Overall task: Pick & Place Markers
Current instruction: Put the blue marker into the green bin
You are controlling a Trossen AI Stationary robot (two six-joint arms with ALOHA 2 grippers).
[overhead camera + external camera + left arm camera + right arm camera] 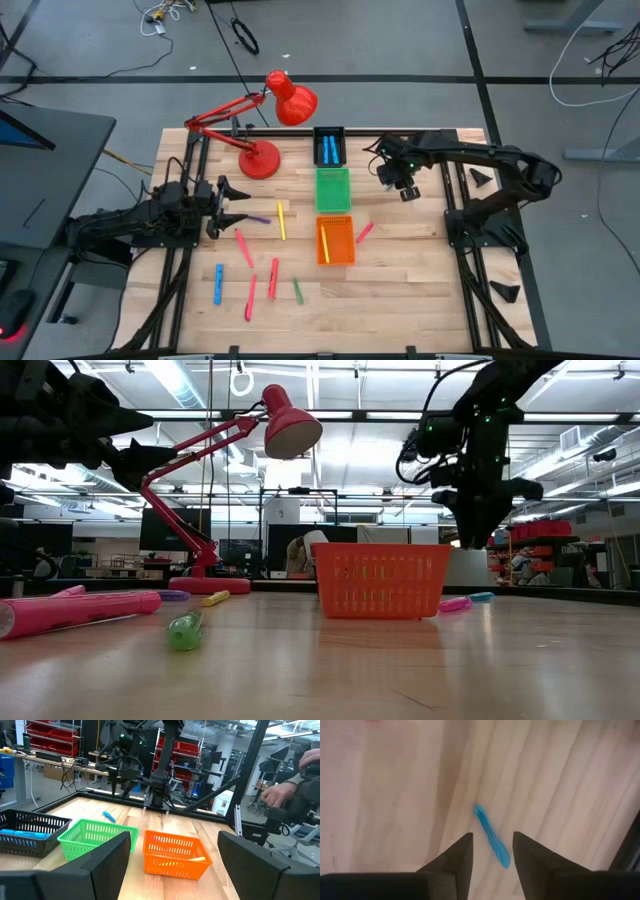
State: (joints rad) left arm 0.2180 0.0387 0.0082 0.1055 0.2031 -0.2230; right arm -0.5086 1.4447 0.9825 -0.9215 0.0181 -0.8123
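The wooden table (400, 290) is carrying three trays. The right gripper (491, 851) is hanging above a blue marker (491, 836) beside the green tray (333, 188), fingers spread, nothing pinched. The left gripper (172, 857) is idling near the lamp (262, 125), also spread. Other markers are lying loose near the table's left side.

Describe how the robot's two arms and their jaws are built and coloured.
Both are black, jointed metal arms with exposed black cables. The right gripper shows small green lights on its wrist; its jaws are dark, flat, tapering wedges. The left gripper has matching broad, matte black jaws.
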